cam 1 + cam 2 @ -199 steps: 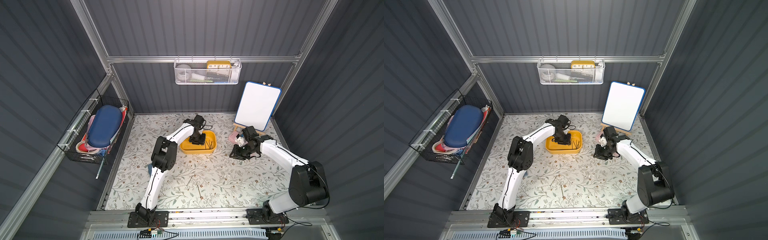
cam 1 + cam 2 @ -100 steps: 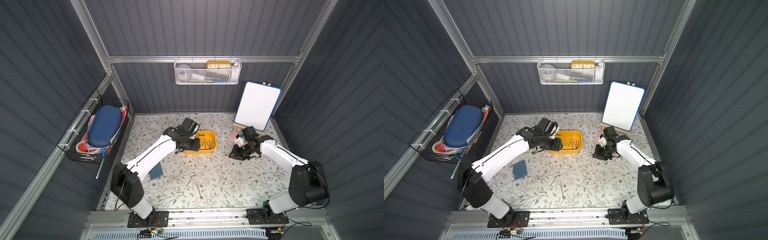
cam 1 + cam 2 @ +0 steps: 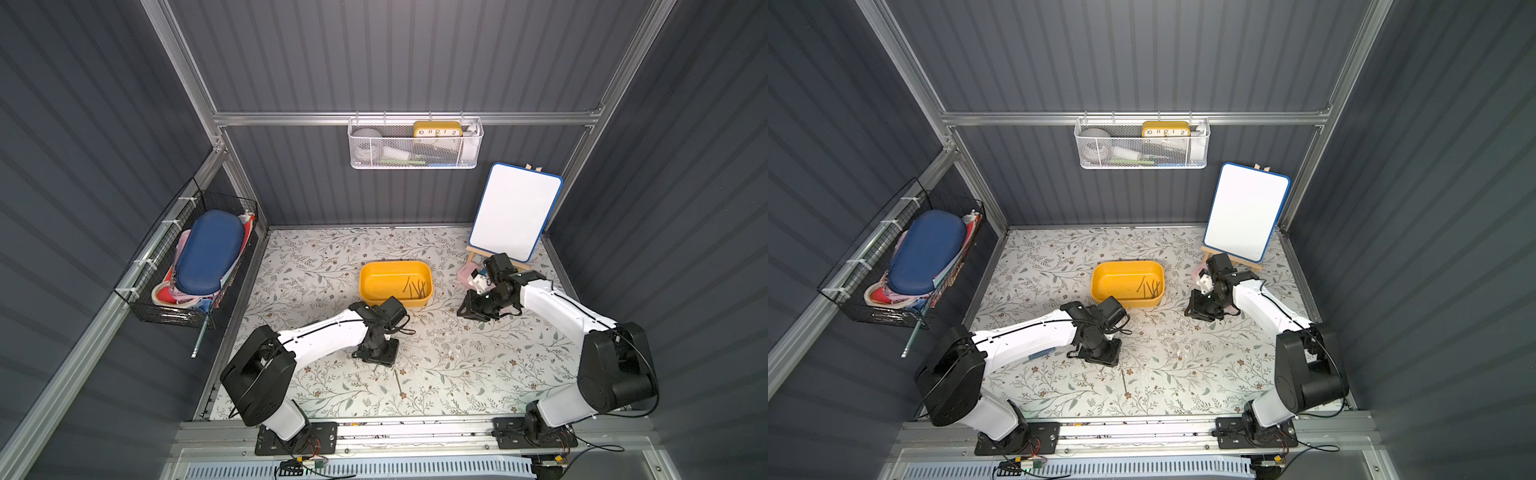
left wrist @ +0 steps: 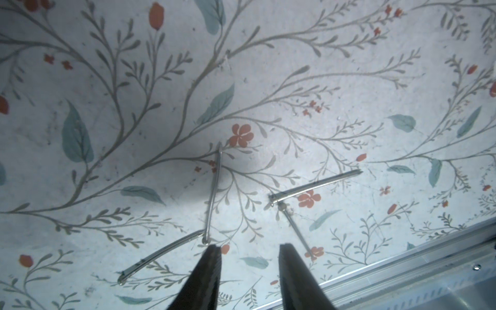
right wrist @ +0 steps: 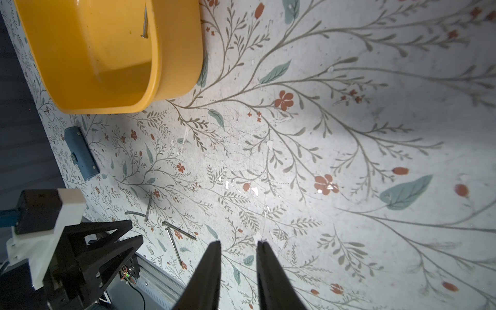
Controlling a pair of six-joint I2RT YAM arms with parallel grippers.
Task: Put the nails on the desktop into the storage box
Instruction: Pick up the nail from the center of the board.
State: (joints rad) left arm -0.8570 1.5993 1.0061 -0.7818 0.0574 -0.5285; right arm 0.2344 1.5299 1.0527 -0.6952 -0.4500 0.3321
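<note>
Near the front of the desk, four loose nails lie scattered on the floral print. The left claw hangs just over them, partly open and empty. Farther back sits the yellow storage box, with other nails clustered in its right end. To its right, the right claw hangs low over bare desk, slightly parted, holding nothing.

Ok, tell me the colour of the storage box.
The storage box is plain yellow-orange, clearest in the right wrist view.
</note>
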